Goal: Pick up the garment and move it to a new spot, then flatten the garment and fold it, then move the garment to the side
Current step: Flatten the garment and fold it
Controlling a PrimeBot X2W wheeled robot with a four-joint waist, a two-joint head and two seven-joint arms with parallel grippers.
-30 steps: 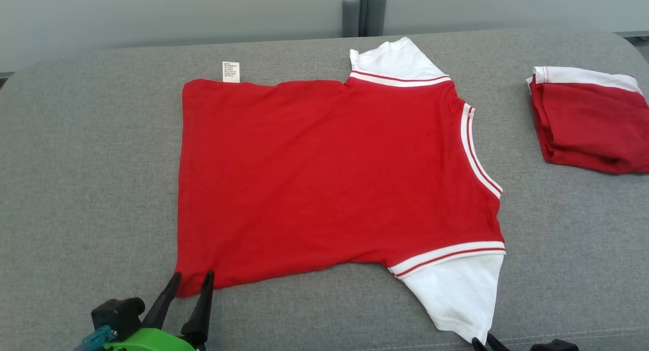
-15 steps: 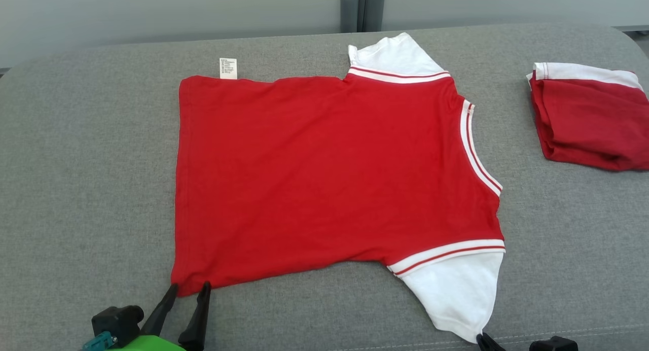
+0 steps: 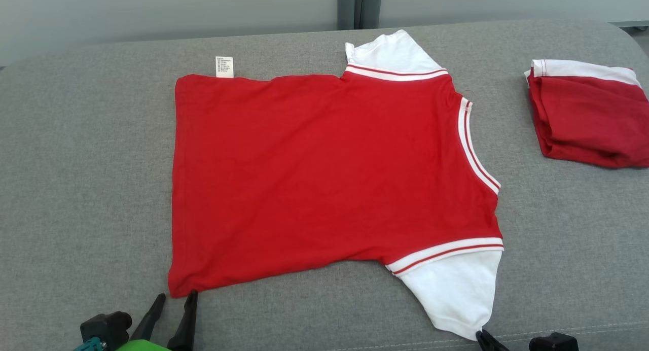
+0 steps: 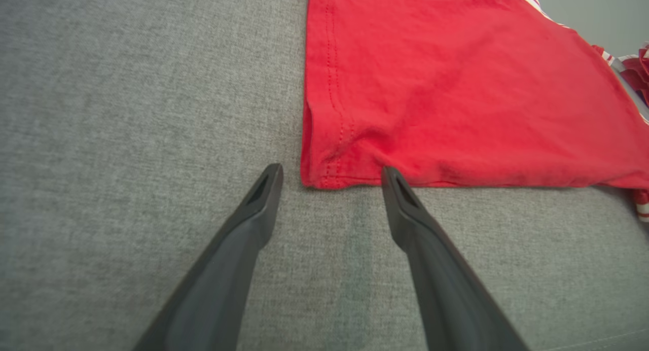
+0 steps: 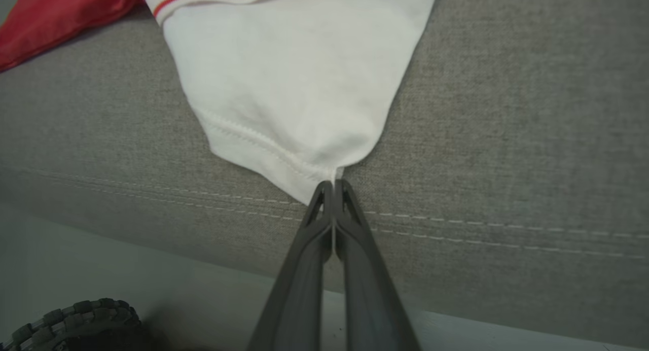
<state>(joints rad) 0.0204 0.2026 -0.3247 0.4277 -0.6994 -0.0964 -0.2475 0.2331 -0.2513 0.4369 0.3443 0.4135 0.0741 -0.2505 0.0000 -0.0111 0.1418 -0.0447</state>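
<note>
The shirt [image 3: 324, 173] lies flat and unfolded mid-cushion [image 3: 86, 163], so moving and flattening look done, while folding and setting aside remain. The right gripper [image 5: 330, 186] pinches the tip of the near sleeve [image 5: 294, 87]. The left gripper [image 4: 330, 169] is spread at the shirt's near left hem corner, holding nothing.
</note>
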